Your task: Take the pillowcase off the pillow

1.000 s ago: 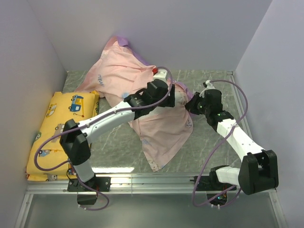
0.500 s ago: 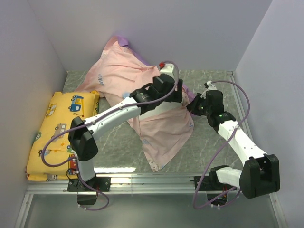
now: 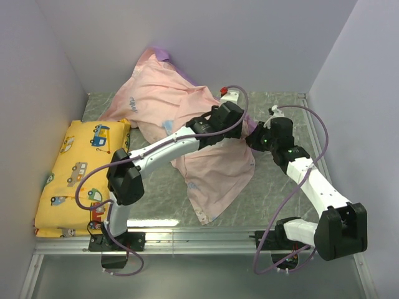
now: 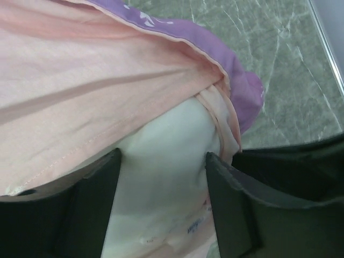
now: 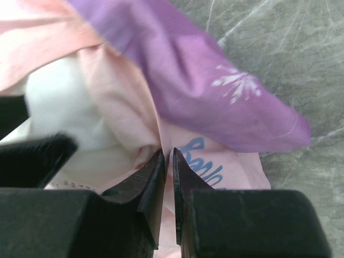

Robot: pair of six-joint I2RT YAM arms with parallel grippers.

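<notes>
Two grippers meet right of centre on the table (image 3: pixel 156 193), both at the open end of the pillowcase (image 3: pixel 156 103). It lies inside out, pale pink side up, from the back wall to the front edge. A narrow purple strip of its outer face shows at the hem.

The left gripper (image 4: pixel 162 156) has its fingers spread wide. The white corner of the pillow (image 4: pixel 166 188) lies in the gap between them, but they are still closing and do not yet grip the pillow. That corner pokes out of the hem, and the pink cloth and purple edge lie folded back above it. The rest of the pillow is hidden under the cloth.

The right gripper (image 5: pixel 167 153), just beside it, has its fingers almost together, pinching a thin fold of pink pillowcase at the hem.

Writing is scarce. Blue letters show on the pink cloth beside the right fingers, half hidden and not readable. A white snowflake (image 5: pixel 236 86) is printed on the purple flap above them. Fine print on the pillow near both grippers is too small to read, and so is a blue mark on the pillowcase near the back left.

A yellow cushion (image 3: pixel 75 168) with cartoon vehicles lies against the left wall, apart from both arms.
</notes>
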